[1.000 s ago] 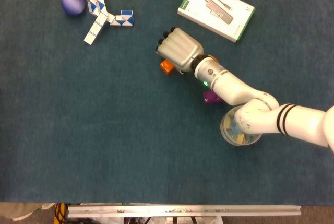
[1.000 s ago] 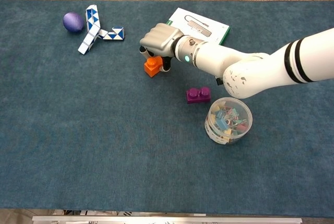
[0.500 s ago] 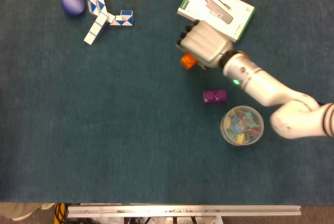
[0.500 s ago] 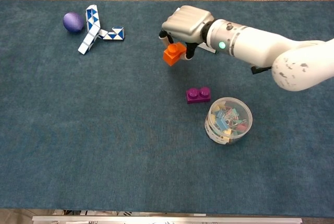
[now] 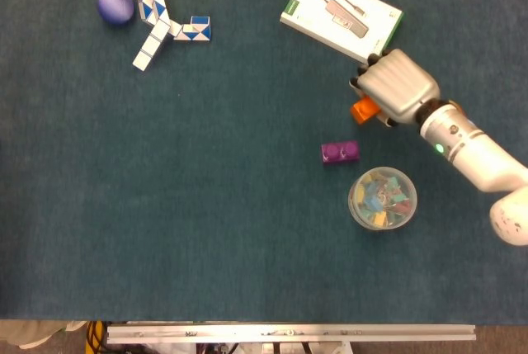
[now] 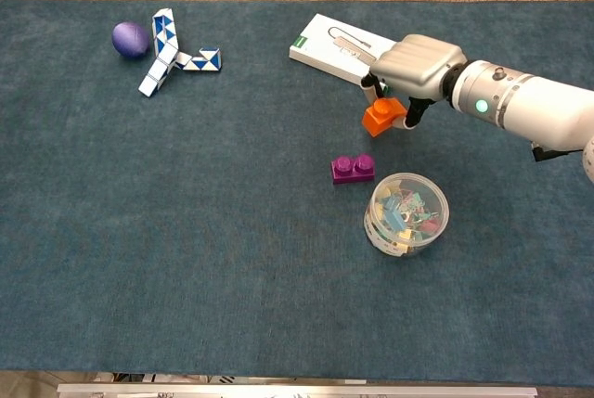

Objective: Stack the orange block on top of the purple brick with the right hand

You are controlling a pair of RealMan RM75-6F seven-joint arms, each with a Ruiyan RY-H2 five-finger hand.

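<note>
My right hand [image 5: 394,87] [image 6: 415,67] grips the orange block [image 5: 362,110] [image 6: 381,118] from above and holds it off the table. The block hangs up and to the right of the purple brick [image 5: 340,152] [image 6: 353,168], which lies flat on the blue cloth with its two studs up. There is a clear gap between block and brick. My left hand shows in neither view.
A round clear tub of coloured clips [image 5: 382,198] [image 6: 406,212] stands just right of and below the brick. A white and green box [image 5: 341,14] [image 6: 339,45] lies behind the hand. A blue-white snake puzzle [image 5: 161,20] and a purple ball [image 5: 115,6] sit far left.
My right hand has lifted the orange block off the cloth and carried it rightward, from left of the brick, along the front of the box, to above-right of the brick.
</note>
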